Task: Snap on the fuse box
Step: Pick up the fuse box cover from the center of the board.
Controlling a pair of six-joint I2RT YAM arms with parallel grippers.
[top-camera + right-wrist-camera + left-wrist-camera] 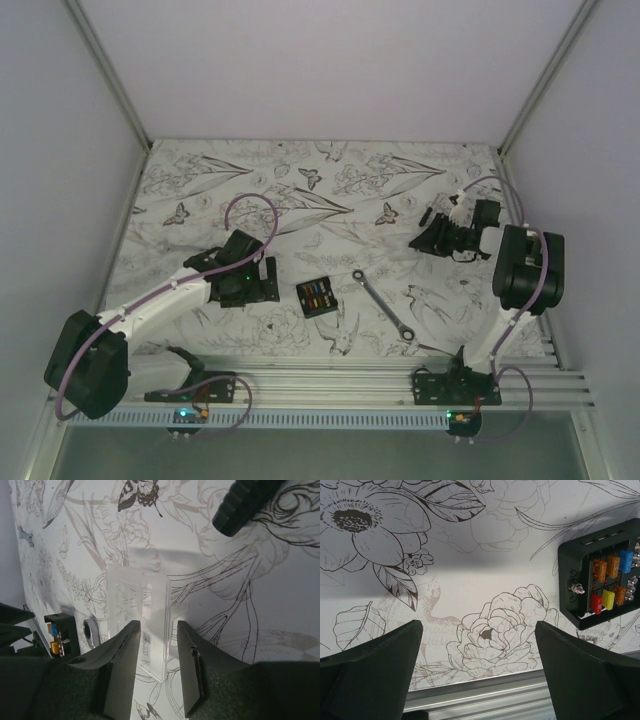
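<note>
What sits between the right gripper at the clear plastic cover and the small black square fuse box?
The silver metal wrench lies flat between them: its far end sits just beside the black square plastic fuse box, roughly on the line from the right gripper. Nothing else visible does.

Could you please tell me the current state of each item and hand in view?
Small black square plastic fuse box: uncovered, fuses exposed, lying flat.
Left hand: open, empty.
Right hand: around the clear plastic cover, grip unclear.
Cover: off the box, between the right hand's fingers.
Silver wrench: lying flat, untouched.
Black ridged stick: untouched.
</note>
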